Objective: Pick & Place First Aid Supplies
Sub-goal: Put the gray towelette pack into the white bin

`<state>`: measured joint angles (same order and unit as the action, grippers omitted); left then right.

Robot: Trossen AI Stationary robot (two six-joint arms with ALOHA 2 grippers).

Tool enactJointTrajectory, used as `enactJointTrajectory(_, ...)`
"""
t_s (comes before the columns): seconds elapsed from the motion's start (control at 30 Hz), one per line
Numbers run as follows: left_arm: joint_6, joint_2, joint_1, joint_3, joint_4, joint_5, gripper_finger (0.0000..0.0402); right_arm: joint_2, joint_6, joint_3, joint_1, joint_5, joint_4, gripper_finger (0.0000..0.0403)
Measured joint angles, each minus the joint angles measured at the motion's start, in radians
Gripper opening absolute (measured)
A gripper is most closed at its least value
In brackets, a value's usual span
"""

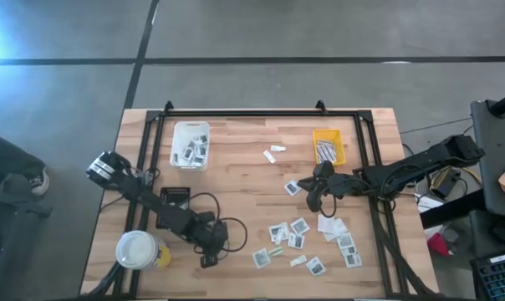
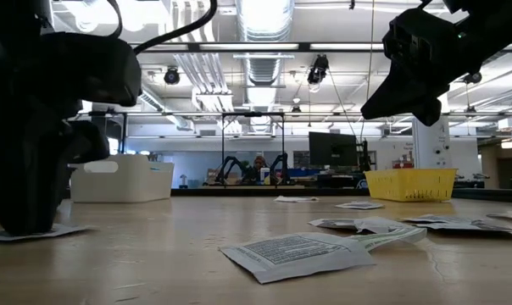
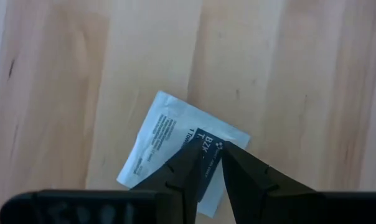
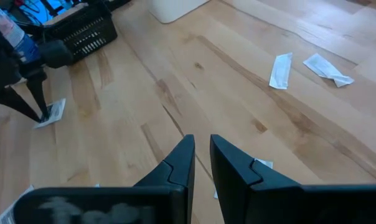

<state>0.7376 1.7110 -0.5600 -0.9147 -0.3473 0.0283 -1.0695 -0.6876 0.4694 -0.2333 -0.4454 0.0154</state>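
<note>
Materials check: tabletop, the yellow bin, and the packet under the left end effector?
Tabletop: looks like wood planks with a smooth matte finish; grain and seams show. Yellow bin: probably moulded plastic, its walls a fine open grid. Packet under the left end effector: white with dark print, likely paper or foil-lined paper; lies flat with crimped edges.

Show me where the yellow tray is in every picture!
High view: the yellow tray sits at the table's far side, right of middle.
Low view: the yellow tray is far back on the right.
Left wrist view: not in it.
Right wrist view: not in it.
Shared landmark: the white tray.
</note>
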Motion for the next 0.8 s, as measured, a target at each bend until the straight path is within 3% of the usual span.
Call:
enactJointTrajectory(0.2, -0.088, 0.056, 0.019, -0.035, 0.008, 0.0, 0.0087, 0.0, -0.004, 0.0, 0.0, 0.0, -0.005, 0.005)
enactJointTrajectory(0.37, -0.142, 0.081, 0.047, -0.081, 0.025, 0.102, 0.0087, 0.0, 0.012, 0.0, 0.0, 0.004, -0.044, 0.005)
enactJointTrajectory(0.57, -0.187, 0.094, 0.086, -0.091, 0.069, 0.227, 0.0087, -0.007, 0.055, 0.0, -0.023, 0.08, -0.058, 0.005)
enactJointTrajectory(0.8, -0.193, 0.095, 0.167, -0.088, 0.075, 0.309, 0.0087, -0.098, 0.06, 0.0, -0.069, 0.084, -0.12, 0.005)
